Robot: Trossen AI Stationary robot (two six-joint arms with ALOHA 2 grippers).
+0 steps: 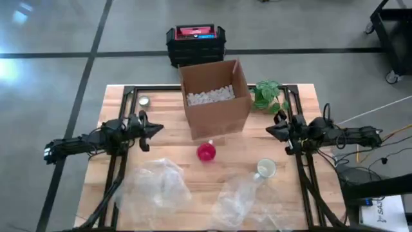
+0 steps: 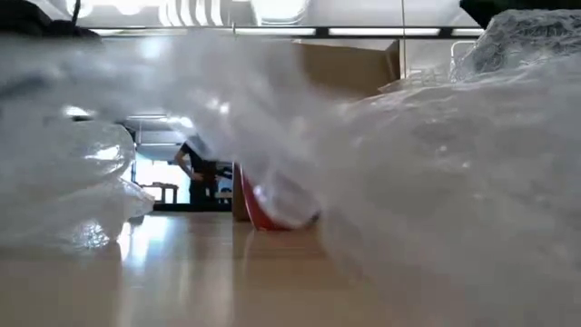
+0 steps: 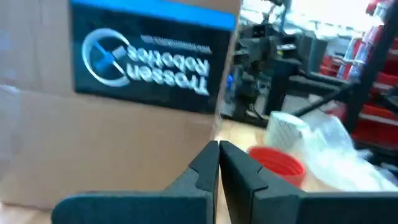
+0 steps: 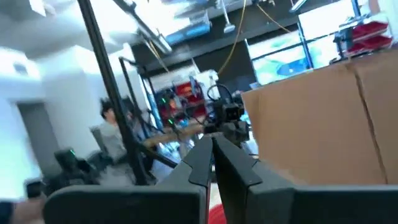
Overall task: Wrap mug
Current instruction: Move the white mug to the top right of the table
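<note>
Here the cardboard box [image 3: 118,124] label seemingly reads "Trossen Robotics", inverted.

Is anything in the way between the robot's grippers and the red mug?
Nothing visible. The red mug lies on bare wood in front of the cardboard box, with the left gripper and right gripper on either side, both shut.

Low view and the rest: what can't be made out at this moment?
- Low view: the bubble wrap lies against the lens, hiding most of the table; only part of the red mug shows.
- High view: whether the white mug touches the wrap beside it is too small to tell.
- Left wrist view: the left gripper, fingers shut, covers part of the red mug.
- Right wrist view: the right gripper hides nearly all of the red mug.
</note>
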